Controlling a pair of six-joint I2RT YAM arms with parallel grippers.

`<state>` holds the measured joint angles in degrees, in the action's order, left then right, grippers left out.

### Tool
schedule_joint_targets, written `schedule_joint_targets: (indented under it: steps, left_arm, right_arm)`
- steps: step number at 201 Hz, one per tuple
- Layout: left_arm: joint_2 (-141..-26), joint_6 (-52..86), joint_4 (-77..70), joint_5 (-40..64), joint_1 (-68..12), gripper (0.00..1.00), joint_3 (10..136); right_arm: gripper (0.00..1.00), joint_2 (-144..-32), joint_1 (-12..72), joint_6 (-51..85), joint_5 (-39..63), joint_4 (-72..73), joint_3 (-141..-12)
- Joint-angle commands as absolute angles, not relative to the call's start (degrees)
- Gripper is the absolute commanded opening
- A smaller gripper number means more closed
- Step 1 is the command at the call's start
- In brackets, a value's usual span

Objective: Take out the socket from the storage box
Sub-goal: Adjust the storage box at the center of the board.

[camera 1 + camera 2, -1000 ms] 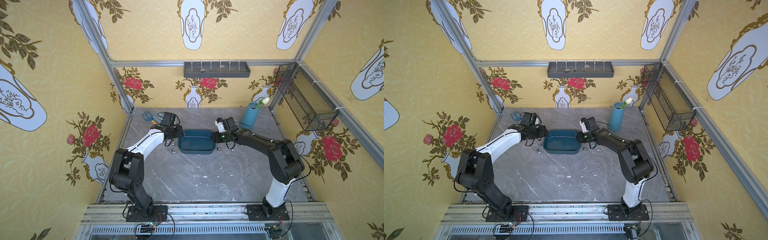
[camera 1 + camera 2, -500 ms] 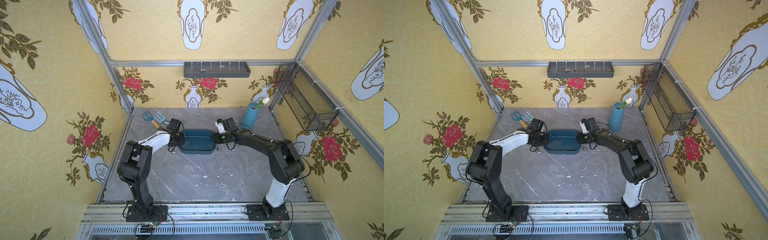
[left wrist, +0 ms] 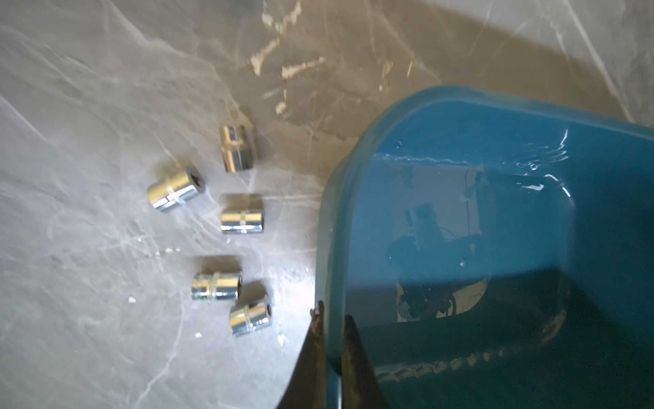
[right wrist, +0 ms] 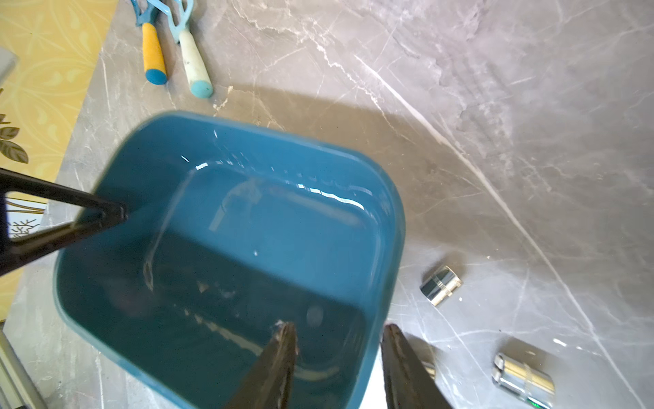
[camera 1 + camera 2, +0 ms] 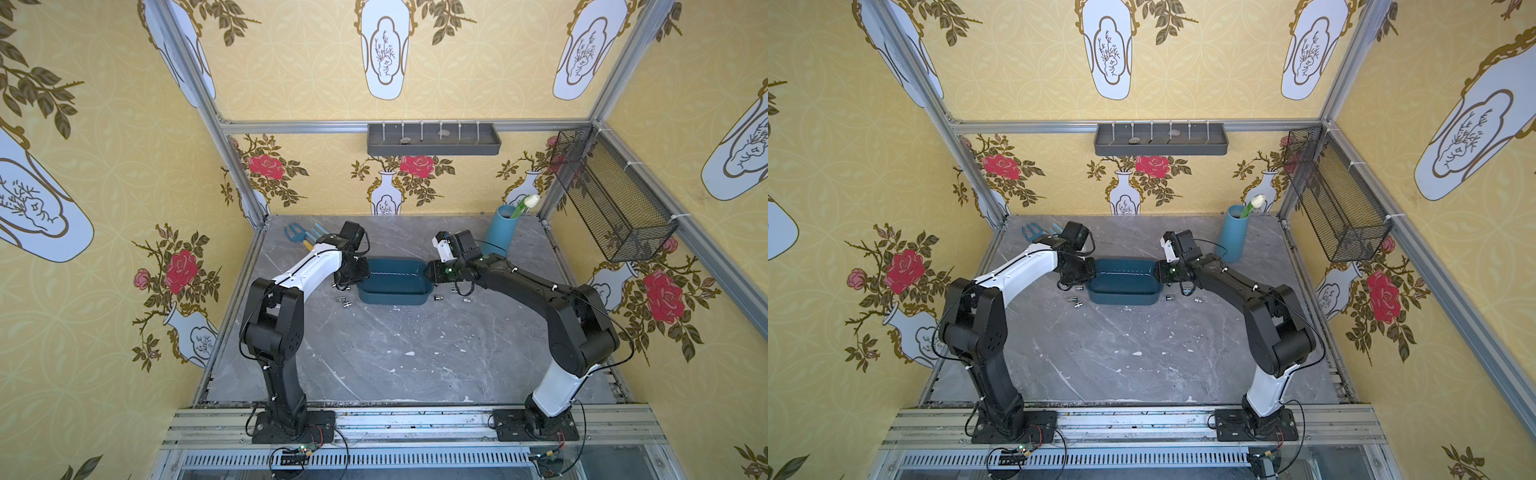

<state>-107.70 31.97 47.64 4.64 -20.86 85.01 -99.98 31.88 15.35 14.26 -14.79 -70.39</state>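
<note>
The teal storage box (image 5: 392, 286) (image 5: 1123, 286) stands mid-table. Its inside (image 4: 247, 230) shows bare in both wrist views. Several chrome sockets (image 3: 242, 214) lie on the marble just outside its left end (image 5: 344, 302). Others (image 4: 440, 285) lie outside its right end (image 5: 438, 297). My left gripper (image 3: 335, 313) (image 5: 359, 272) is shut on the box's left end wall (image 3: 334, 248). My right gripper (image 4: 339, 327) (image 5: 428, 272) stands open astride the right end wall (image 4: 385, 269), one finger inside and one outside.
A blue vase with a white tulip (image 5: 503, 232) stands at the back right, close behind my right arm. Two garden hand tools (image 5: 299, 235) (image 4: 154, 53) lie at the back left. A grey wall tray (image 5: 432, 139) and a black wire basket (image 5: 611, 195) hang above.
My left gripper has moved from over the left-hand sockets to the box's left end and closed on its wall. The right gripper has risen a little and the box has shifted slightly.
</note>
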Motion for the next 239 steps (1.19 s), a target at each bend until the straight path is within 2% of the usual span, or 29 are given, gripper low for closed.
schedule_joint_targets:
  steps: [1,47,119,143,162,177,200,239]
  left_arm:
    - [-110.3,30.4,57.1,9.7,-20.4,0.00,88.3]
    - [-112.8,29.7,61.9,13.5,-19.0,0.00,91.0]
    - [-111.9,30.8,56.3,12.8,-18.9,0.00,89.0]
    - [-110.3,30.9,51.0,10.7,-19.1,0.14,85.2]
    - [-108.9,31.0,46.6,7.9,-19.4,0.17,81.8]
    - [-107.8,31.2,43.2,6.2,-19.6,0.25,79.2]
    - [-106.0,31.5,38.6,5.0,-19.8,0.29,76.0]
    - [-101.9,31.2,34.5,4.8,-20.0,0.42,73.4]
  right_arm:
    - [0.45,-98.8,31.9,15.2,14.3,-16.3,-71.2]
    - [0.45,-98.1,31.9,15.2,14.7,-16.3,-71.1]
    - [0.45,-98.8,31.9,15.3,15.2,-15.8,-70.8]
    - [0.45,-99.1,31.9,15.5,15.4,-15.3,-70.6]
    - [0.45,-99.8,31.9,15.7,15.7,-15.2,-70.6]
    - [0.45,-100.2,31.9,15.9,15.8,-15.1,-70.7]
    - [0.45,-100.4,31.9,16.0,15.8,-15.1,-70.9]
    - [0.45,-100.4,31.9,16.0,15.1,-15.5,-71.0]
